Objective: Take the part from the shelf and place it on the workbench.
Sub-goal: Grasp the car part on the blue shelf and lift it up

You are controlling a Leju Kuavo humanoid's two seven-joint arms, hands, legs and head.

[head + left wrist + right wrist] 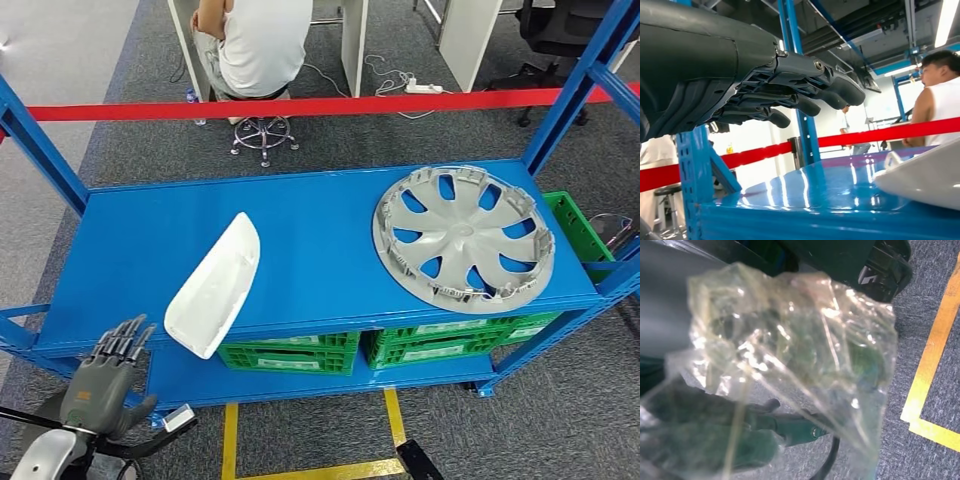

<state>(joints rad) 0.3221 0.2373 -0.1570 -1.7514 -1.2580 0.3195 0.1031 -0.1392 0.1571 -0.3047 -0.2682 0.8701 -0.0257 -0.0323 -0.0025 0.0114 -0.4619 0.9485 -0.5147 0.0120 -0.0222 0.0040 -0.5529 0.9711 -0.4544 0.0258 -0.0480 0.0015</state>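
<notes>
A white curved shell part (215,285) lies on the blue shelf top (317,225), its near end overhanging the front edge. My left hand (109,385) hovers below and to the left of it, in front of the shelf edge, fingers stretched out and apart with nothing in them. In the left wrist view the left hand (753,85) reaches over the glossy shelf top (798,195), with the white part (926,175) a short way beyond the fingers and apart from them. My right hand (764,435) hangs over the floor behind crinkled clear plastic (791,350), which blurs its fingers.
A silver wheel cover (462,235) lies on the right half of the shelf top. Green crates (290,352) stand on the lower level and a green basket (577,225) at the right end. A red barrier tape (302,105) runs behind. A person (256,40) sits beyond it.
</notes>
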